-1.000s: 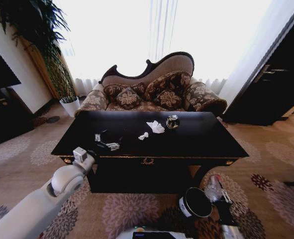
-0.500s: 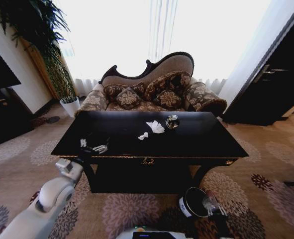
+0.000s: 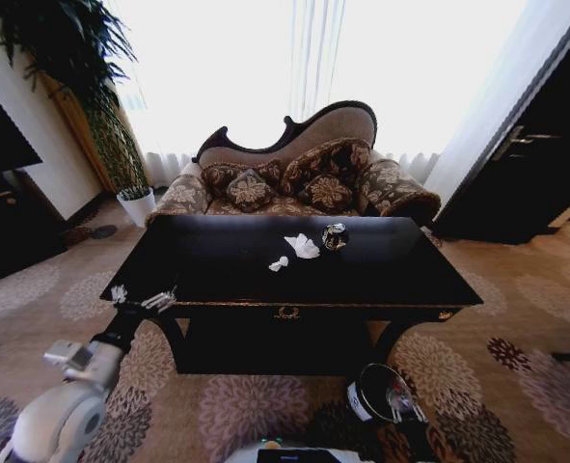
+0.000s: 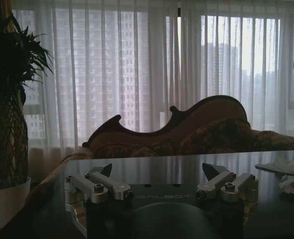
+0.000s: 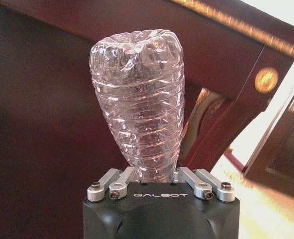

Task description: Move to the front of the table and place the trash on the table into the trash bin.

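R gripper (image 5: 156, 180): pinches a clear crinkled plastic bottle (image 5: 138, 104) at its narrow end, fingers pressed to both sides; bottle's ribbed base points away from the wrist.
Bottle vs bin: in head view the bottle (image 3: 397, 397) sits just over the near-right rim of the trash bin (image 3: 374, 394); bin stands on the carpet in front of the table, R of centre.
Key relation: bin opening lies just left of and under the bottle; long axis roughly level, but prob a short shift + release gets it in. Judgement only.
L gripper (image 4: 159, 185): fingers spread wide, nothing between; hovers at the table's (image 3: 400, 280) front-left corner (image 3: 142, 298).
Rest of trash: two paper wads (image 3: 301, 246) (image 3: 278, 263) + dark shiny round object (image 3: 335, 236) on the tabletop, mid-back, well apart from both grippers.
Nearer arm: L for the wads, I'd say; R is busy at the bin.
Backdrop: sofa (image 3: 294, 178), plant pot (image 3: 136, 204).
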Robot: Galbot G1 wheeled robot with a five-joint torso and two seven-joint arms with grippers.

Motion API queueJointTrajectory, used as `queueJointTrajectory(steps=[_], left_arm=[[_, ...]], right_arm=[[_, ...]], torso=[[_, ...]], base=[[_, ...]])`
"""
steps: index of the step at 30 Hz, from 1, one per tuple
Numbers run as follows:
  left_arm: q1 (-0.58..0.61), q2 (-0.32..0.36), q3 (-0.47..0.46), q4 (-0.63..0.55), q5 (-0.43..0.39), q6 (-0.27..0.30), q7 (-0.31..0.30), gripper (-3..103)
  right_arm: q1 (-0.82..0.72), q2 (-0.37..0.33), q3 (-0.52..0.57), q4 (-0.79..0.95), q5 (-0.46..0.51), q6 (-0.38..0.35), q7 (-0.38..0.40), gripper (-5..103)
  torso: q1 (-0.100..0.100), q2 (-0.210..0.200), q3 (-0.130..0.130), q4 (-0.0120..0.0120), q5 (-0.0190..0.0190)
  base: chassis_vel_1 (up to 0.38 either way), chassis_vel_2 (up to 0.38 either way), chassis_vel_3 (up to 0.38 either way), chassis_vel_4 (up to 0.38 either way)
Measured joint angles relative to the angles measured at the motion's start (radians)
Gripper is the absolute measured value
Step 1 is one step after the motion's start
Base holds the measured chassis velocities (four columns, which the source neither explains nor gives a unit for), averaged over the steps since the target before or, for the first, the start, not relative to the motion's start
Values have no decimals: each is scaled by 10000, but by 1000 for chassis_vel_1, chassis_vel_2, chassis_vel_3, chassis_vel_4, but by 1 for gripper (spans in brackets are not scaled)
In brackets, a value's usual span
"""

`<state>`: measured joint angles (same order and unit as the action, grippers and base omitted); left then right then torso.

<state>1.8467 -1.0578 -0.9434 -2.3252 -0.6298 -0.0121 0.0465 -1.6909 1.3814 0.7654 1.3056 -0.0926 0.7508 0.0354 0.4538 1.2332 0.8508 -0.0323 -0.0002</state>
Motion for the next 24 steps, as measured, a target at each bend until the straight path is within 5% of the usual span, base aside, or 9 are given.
queueJointTrajectory(steps=[10,24], left_arm=[[421,-241,-197,-67,261,-513,186,100],[352,-221,-121,-237,314,-491,220,100]], right_arm=[[1192,-351,-591,-1065,790,-1191,-269,24],[3018,-539,-970,-3747,567,-1608,-312,24]], torso=[[1,0,1,-3,2],[2,-1,1,0,0]], base=[[0,0,0,0],[0,0,0,0]])
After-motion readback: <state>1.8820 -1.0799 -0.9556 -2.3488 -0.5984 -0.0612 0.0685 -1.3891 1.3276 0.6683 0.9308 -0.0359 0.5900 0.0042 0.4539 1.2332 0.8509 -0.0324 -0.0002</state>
